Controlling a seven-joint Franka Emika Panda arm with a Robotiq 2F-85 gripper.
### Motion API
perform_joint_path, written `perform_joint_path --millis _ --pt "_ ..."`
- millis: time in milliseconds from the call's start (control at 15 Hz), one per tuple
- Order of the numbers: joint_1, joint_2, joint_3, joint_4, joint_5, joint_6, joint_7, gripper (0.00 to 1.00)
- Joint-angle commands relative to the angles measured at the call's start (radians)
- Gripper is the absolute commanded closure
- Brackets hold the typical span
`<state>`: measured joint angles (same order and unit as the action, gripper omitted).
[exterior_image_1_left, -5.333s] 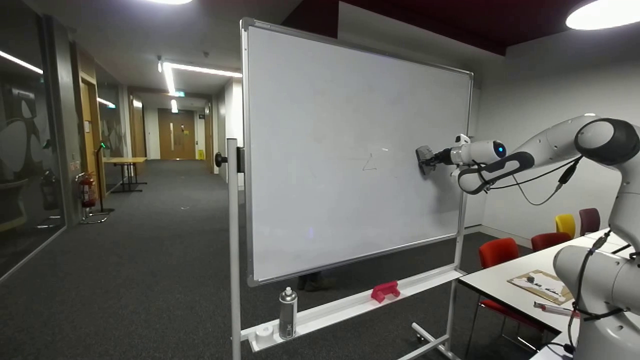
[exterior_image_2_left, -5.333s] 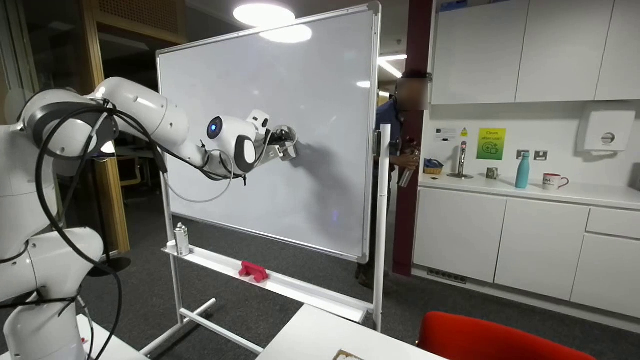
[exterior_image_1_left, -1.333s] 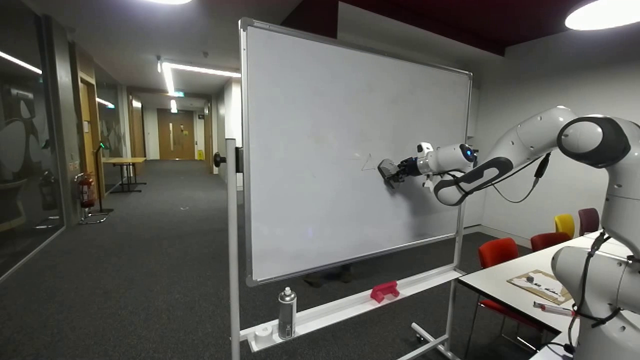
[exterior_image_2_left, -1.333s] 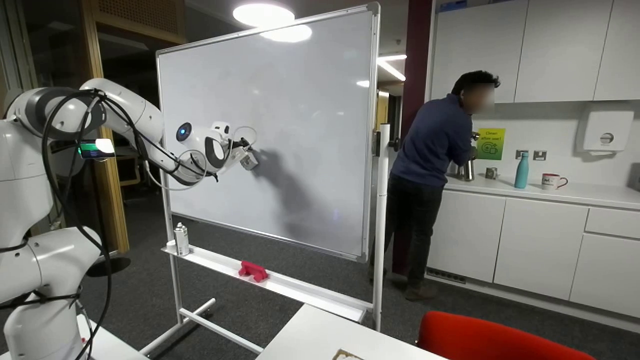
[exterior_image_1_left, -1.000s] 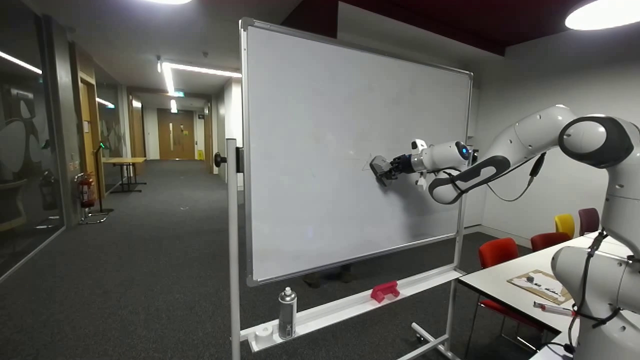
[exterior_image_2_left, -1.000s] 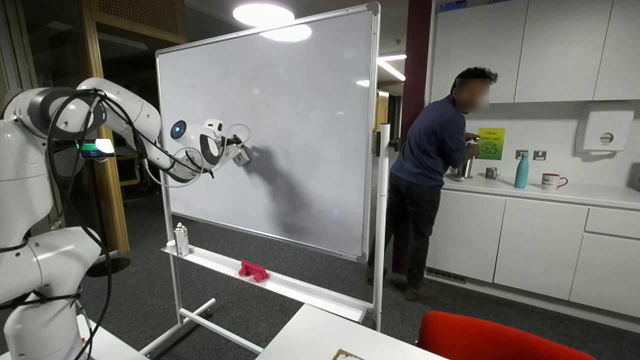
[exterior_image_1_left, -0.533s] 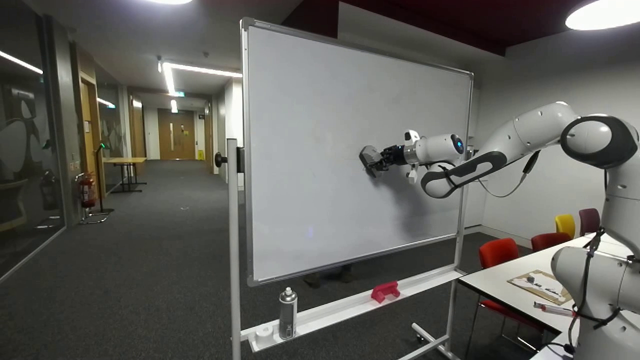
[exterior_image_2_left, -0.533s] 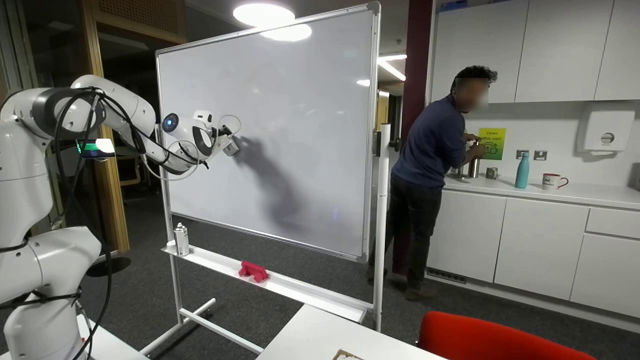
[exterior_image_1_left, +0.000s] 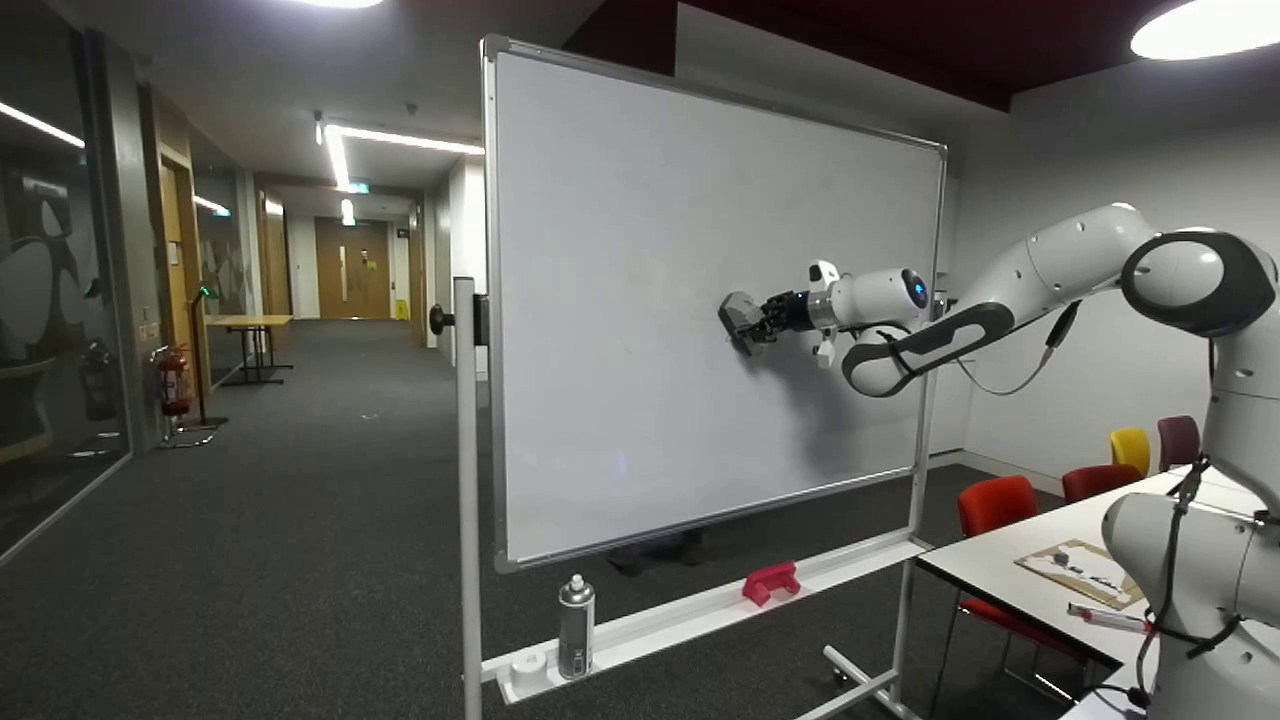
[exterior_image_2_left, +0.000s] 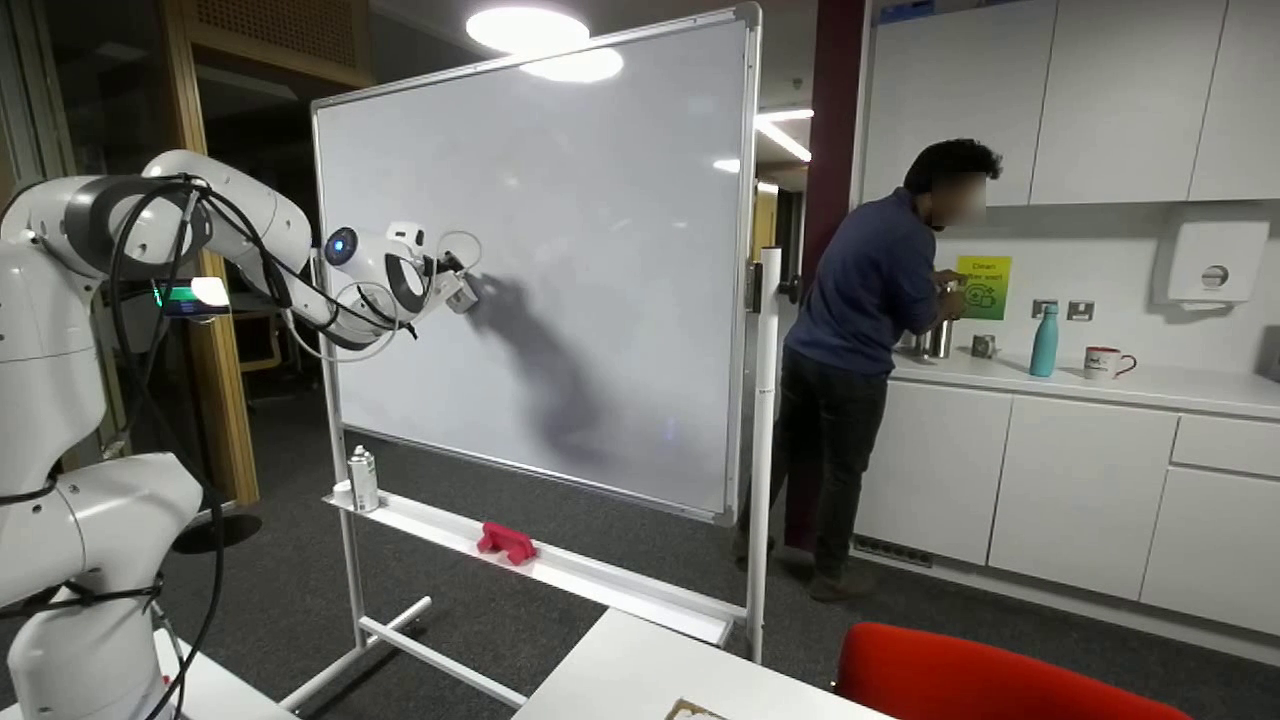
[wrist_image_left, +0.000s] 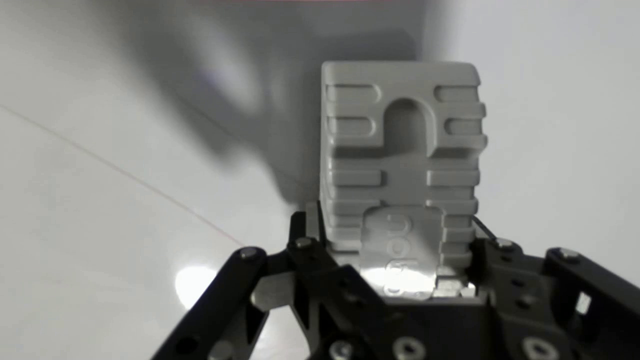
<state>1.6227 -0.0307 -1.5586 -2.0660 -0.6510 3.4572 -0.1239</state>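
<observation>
Pinching with both fingers (wrist_image_left: 313, 220) of the gripper (wrist_image_left: 397, 225), by its long sides, a grey eraser (wrist_image_left: 405, 167), held at the face of the whiteboard (exterior_image_1_left: 620, 220); cannot tell whether fully touching it. In the wrist view, extending past the fingers, with long axis up and down that view, and looking ribbed, with arched hollow and raised letters. Note also, on the whiteboard beside the eraser, a thin reddish line (wrist_image_left: 120, 171), and below the whiteboard, on its tray (exterior_image_1_left: 680, 625), a red object (exterior_image_1_left: 770, 583).

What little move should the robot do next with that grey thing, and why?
Probably slide the grey, ribbed plastic eraser over the thin, faint reddish line on the big white rectangular board: the black, jointed gripper is closed on the eraser, and the wrist view shows the line to the eraser's left.
</observation>
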Motion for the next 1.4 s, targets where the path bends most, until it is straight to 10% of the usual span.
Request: perform_joint_path --millis 0,200,267,400,467,733,1333 --pt "0.010 0.012 0.007 -0.007 -0.001 0.000 -0.010 0.65" --pt "0.033 0.055 0.024 -0.046 0.001 -0.001 -0.019 0.65" --pt "-0.132 0.064 0.218 -0.071 0.038 -0.009 -0.065 0.65" --pt "-0.211 0.098 0.343 -0.104 0.052 -0.007 -0.092 0.65" --pt "-0.098 0.122 0.238 -0.106 0.007 -0.004 -0.052 0.65" --pt "-0.138 0.174 0.283 -0.089 -0.004 -0.006 -0.066 0.65" --pt "-0.167 0.121 0.164 0.036 0.103 -0.002 -0.079 0.65"
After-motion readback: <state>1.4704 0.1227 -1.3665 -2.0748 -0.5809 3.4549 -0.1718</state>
